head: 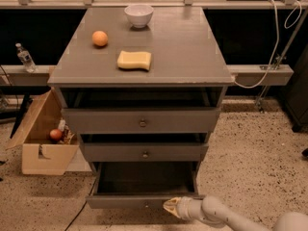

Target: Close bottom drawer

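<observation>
Grey wood makes up the cabinet (144, 42) in front of me, three drawers stacked under a flat top. On that top sit a white bowl (139, 14) at the back, an orange (100, 38) to the left and a yellow sponge (134, 60) near the middle. The top drawer (142, 121) and the middle drawer (144, 153) each stand slightly ajar. The bottom drawer (125, 201) is pulled well out near the floor, its dark inside showing. The gripper (171, 207), pale and yellowish at the tip, reaches in low from the right and sits just against the right end of the drawer's front panel; it is closed. A cardboard box (41, 148) stands on the speckled floor to the cabinet's left.
</observation>
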Robot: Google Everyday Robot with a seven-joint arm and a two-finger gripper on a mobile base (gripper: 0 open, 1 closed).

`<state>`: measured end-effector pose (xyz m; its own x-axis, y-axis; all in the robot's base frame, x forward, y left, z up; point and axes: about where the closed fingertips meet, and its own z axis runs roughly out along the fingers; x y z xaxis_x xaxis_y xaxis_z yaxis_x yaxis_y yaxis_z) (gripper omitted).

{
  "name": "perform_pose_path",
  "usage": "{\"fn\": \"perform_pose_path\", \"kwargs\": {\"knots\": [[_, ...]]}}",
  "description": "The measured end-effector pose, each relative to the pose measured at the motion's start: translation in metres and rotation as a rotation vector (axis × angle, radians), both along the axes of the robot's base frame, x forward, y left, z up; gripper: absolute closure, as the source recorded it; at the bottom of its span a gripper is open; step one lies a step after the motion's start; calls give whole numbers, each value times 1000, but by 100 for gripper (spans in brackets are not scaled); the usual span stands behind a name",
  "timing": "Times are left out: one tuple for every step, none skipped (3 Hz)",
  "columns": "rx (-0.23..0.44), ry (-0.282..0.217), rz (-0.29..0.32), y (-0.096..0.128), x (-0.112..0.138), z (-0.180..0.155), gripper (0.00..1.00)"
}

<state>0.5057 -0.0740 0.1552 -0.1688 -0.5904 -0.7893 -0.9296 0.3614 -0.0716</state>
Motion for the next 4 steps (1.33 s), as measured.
{"fn": "perform_pose_path", "kwargs": {"knots": [[38,-41,-24,0,22,0,100],[33,-47,-22,1,24,-1,100],[0,-85,-12,-4,37,-4,100],[-17,-139,-2,-6,56,-3,100]]}}
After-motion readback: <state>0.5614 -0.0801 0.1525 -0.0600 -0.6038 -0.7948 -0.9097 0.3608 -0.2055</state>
